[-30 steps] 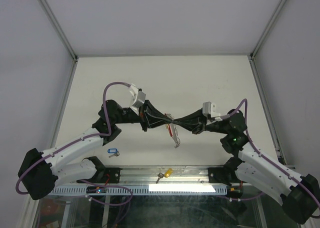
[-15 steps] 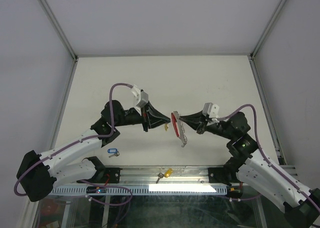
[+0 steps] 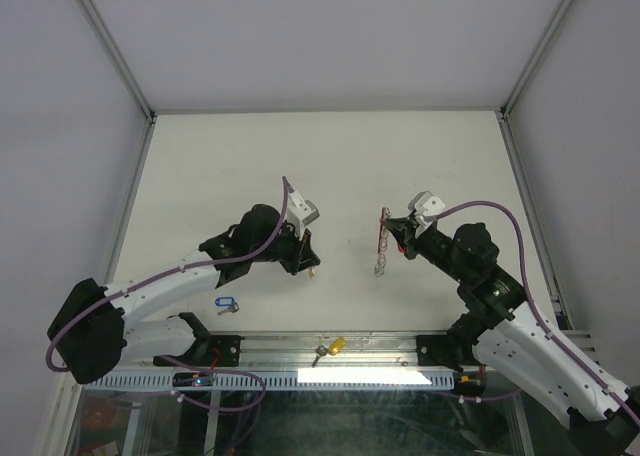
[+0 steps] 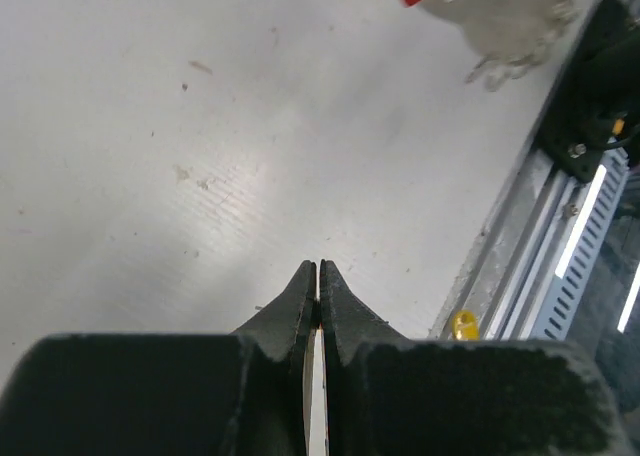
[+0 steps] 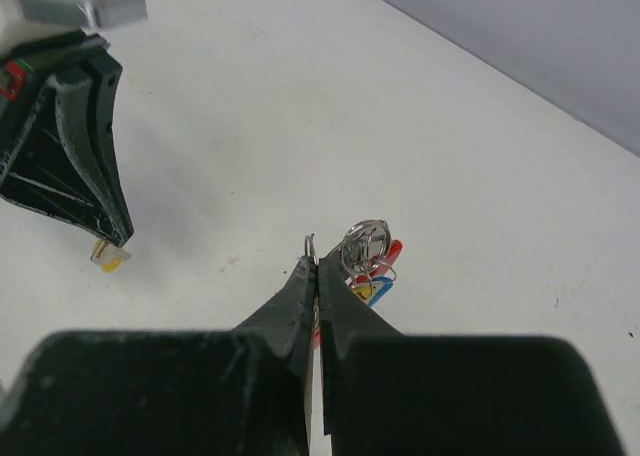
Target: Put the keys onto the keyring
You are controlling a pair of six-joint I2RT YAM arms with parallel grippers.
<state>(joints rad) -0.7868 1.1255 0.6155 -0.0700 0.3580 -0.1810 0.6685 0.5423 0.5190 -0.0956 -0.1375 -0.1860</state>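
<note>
Keys first, from the left: a blue-tagged silver key (image 3: 225,304) lies near the worktop's (image 3: 330,166) near edge and a yellow-tagged silver key (image 3: 333,347) rests on the metal rail (image 3: 400,348) beyond it. The left end effector (image 3: 310,264) has pulled back from the centre, pinching a small yellow-tagged piece (image 5: 110,259), seemingly a key. The right end effector (image 3: 391,227) has also drawn away, clamped on the red-banded keyring of silver rings (image 3: 381,246), so that key looks unthreaded.

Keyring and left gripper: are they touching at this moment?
Apart. The top view shows table surface between the left gripper and the keyring, which hangs pinched in the right gripper.
</note>
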